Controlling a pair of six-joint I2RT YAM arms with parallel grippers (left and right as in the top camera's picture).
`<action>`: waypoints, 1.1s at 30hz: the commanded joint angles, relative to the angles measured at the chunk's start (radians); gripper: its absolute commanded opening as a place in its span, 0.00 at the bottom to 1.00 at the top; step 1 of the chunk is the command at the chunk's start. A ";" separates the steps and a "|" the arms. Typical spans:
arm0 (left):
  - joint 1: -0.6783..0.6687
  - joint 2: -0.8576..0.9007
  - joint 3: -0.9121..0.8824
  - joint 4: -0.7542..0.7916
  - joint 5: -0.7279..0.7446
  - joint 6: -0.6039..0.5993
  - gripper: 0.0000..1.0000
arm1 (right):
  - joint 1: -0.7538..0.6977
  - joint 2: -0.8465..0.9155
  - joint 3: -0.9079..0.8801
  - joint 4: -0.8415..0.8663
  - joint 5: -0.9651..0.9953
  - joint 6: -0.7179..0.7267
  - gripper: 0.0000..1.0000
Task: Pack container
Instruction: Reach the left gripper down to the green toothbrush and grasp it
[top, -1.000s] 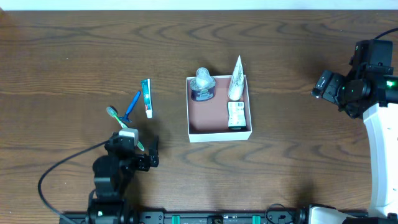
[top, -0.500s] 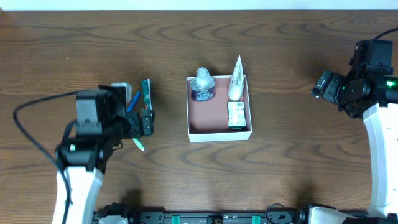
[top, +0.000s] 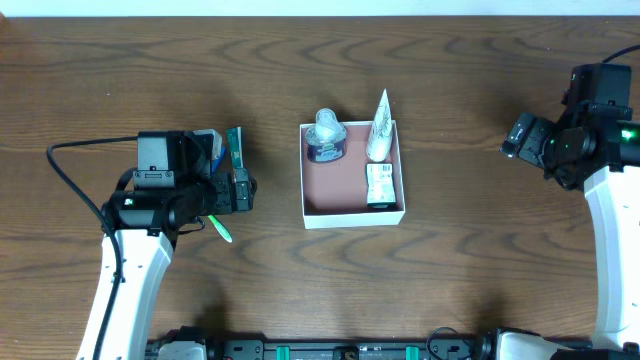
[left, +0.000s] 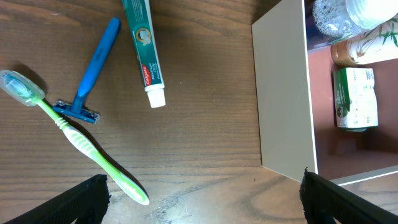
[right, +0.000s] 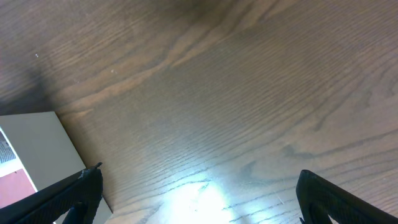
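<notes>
The container (top: 335, 192) is a white-walled square box with a reddish-brown floor at the table's middle. It holds a clear-lidded jar (top: 326, 137), a white tube (top: 379, 127) and a small green-and-white box (top: 379, 184). Left of it lie a toothpaste tube (left: 143, 53), a blue razor (left: 93, 71) and a green toothbrush (left: 74, 140). My left gripper (left: 202, 199) is open and empty above the table, between the toothbrush and the container's outer wall (left: 283, 93). My right gripper (right: 199, 193) is open and empty, far right of the container.
In the overhead view the left arm (top: 165, 190) covers most of the razor and toothbrush; the toothpaste (top: 236, 150) and the toothbrush's end (top: 220, 229) stick out. The right gripper (top: 520, 135) hovers near the table's right edge. A container corner (right: 31, 143) shows in the right wrist view.
My left arm has come up from the front edge to hover over the toiletries, then shifted slightly right toward the container. The right arm has not moved.
</notes>
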 joint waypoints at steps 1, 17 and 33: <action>0.005 0.009 0.012 -0.001 -0.034 -0.029 0.98 | -0.006 0.002 0.008 -0.001 0.004 0.002 0.99; 0.091 0.306 0.011 -0.101 -0.218 -0.529 0.92 | -0.005 0.002 0.008 -0.001 0.004 0.002 0.99; 0.091 0.543 0.011 -0.028 -0.218 -0.560 0.56 | -0.005 0.002 0.008 -0.001 0.004 0.002 0.99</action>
